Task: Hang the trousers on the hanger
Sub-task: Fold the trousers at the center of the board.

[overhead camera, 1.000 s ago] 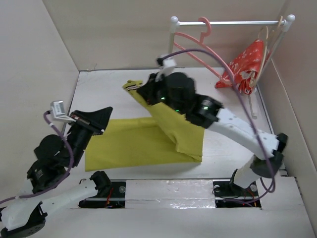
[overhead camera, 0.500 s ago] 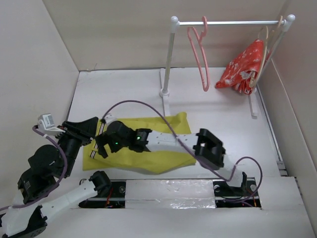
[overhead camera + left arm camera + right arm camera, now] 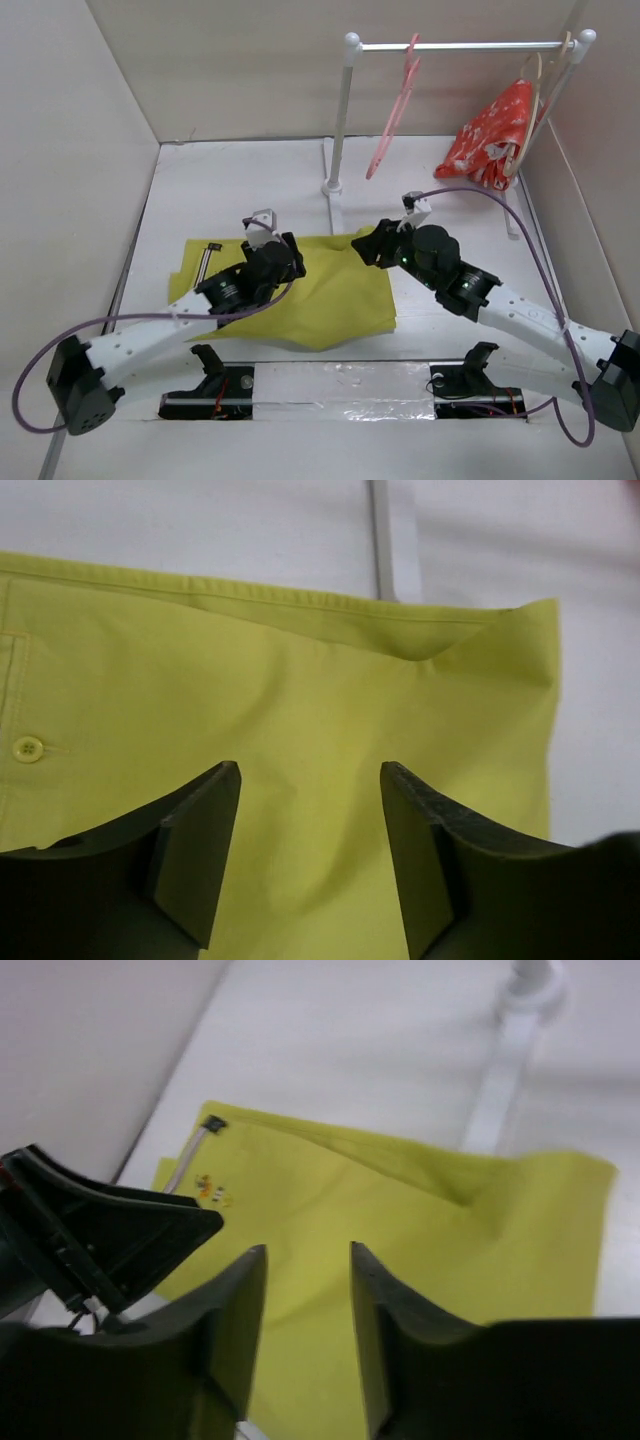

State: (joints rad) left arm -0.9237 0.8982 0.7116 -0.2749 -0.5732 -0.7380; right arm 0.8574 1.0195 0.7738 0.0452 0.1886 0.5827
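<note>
1. Left gripper (image 3: 310,780): jaws apart, nothing between them, hovering over the trousers (image 3: 335,285).
2. Right gripper (image 3: 308,1255), mid-frame: jaws apart too, and empty.
3. The trousers lie flat on the table (image 3: 250,180), lower middle.
4. The hanger (image 3: 390,125) dangles bare from the rail (image 3: 470,45), upper centre.
5. The trousers are not hung yet. The pickup and the draping both look to be ahead.

Cloth and plastic
Beneath the left gripper (image 3: 310,772) the trousers (image 3: 300,690) are smooth matt cloth; its fingers (image 3: 195,855), matt black plastic.
</note>
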